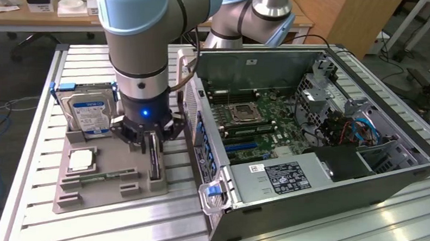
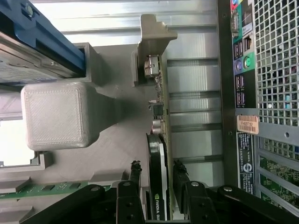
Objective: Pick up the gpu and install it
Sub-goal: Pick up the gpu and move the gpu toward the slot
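1. Looking across the table [image 1: 123, 222], we see the gripper [image 1: 151, 145] [image 2: 157, 165] low over the grey tray [image 1: 107, 189], just beside the open case [image 1: 388, 133]
2. We find the gpu [image 1: 154, 162] [image 2: 156, 149] standing on edge in its tray slot, its bracket [image 2: 154, 42] at the end away from the fingers
3. We see the jaws spread, one finger on each side of the card, with a slim gap on the cooler side
4. We note a hard drive [image 1: 88, 112] upright in the tray, on the exterior view's left of the gripper
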Tool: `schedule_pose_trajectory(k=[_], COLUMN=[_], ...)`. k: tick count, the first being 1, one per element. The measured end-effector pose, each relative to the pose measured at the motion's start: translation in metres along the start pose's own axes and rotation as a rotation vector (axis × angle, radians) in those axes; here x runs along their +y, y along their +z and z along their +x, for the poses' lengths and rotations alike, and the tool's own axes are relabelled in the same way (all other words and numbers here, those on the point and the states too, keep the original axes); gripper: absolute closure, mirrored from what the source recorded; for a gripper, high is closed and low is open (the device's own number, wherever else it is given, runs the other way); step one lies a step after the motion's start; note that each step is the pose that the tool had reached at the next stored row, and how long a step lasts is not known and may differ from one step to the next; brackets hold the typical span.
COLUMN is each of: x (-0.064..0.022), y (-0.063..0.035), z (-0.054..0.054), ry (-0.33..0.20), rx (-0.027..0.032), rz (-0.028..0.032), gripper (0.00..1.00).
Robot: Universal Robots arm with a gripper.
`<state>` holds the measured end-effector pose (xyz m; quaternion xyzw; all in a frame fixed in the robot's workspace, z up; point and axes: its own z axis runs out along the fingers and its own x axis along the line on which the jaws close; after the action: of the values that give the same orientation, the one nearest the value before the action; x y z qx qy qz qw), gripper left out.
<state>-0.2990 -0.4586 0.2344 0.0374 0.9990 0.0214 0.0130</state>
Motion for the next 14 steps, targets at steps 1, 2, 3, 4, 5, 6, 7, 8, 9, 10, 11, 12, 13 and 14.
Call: schedule_pose_trajectory(k=[1, 2, 3, 4, 5, 6, 7, 8, 9, 10, 11, 12, 13, 14], x=[0.0, -0.0001, -0.0001, -0.0001, -0.0001, 0.0, 0.0001, 0.0001, 0.0001, 0.0001, 0.0001, 0.0001, 0.0001, 0.0001], y=[0.0009, 0.0009, 0.0009, 0.0009, 0.0009, 0.0011, 0.0011, 0.0012, 0.0012, 0.0012, 0.0012, 0.0011, 0.0011, 0.0011], z=[0.0, 0.0, 0.0001, 0.0, 0.0, -0.0007, -0.0015, -0.0019, -0.0019, -0.0019, -0.0019, -0.0019, -0.0019, -0.0019], ry=[0.0, 0.0, 0.0, 0.0, 0.0, 0.0, 0.0, 0.0, 0.0, 0.0, 0.0, 0.0, 0.0, 0.0], rx=[-0.0001, 0.0, 0.0001, 0.0001, 0.0001, -0.0001, 0.0, 0.0, -0.0001, -0.0001, 0.0, 0.0, 0.0, 0.0], rz=[-0.0001, 0.0, 0.0001, 0.0001, 0.0001, -0.0001, -0.0001, -0.0001, -0.0001, 0.0, 0.0, 0.0, 0.0, 0.0], gripper=[0.58, 0.58, 0.58, 0.58, 0.58, 0.58, 0.58, 0.58, 0.58, 0.58, 0.58, 0.58, 0.58, 0.58])
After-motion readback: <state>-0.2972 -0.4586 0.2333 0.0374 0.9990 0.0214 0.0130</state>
